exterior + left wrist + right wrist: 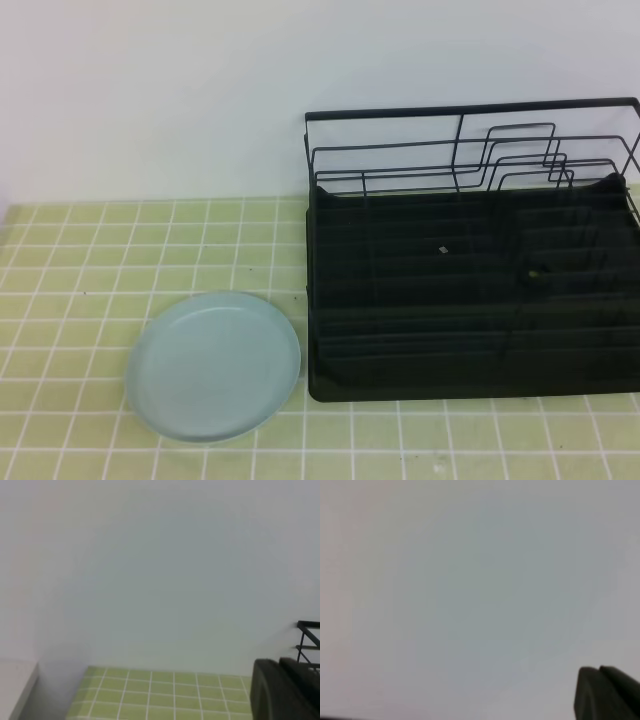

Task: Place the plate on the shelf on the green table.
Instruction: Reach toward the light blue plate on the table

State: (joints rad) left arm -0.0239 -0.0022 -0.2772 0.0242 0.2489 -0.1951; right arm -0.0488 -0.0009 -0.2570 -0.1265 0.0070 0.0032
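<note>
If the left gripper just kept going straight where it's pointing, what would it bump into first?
Probably the plain white wall. In the left wrist view, the left gripper points over the far edge of the green table at that wall, with nothing else in the way. How far is unclear.

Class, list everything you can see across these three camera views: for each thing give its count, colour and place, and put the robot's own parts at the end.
plate: one, pale blue-green, flat on the tiles, left of the rack, front.
shelf: one black wire dish rack with tray base, right side of the table, nothing in it.
green table: one, light yellow-green tiles with white grout.
wall: one, plain white, behind the table.
left gripper: one, black, shut, at the lower right corner of its wrist view, away from the plate.
right gripper: one, black, shut, facing the wall.
</note>
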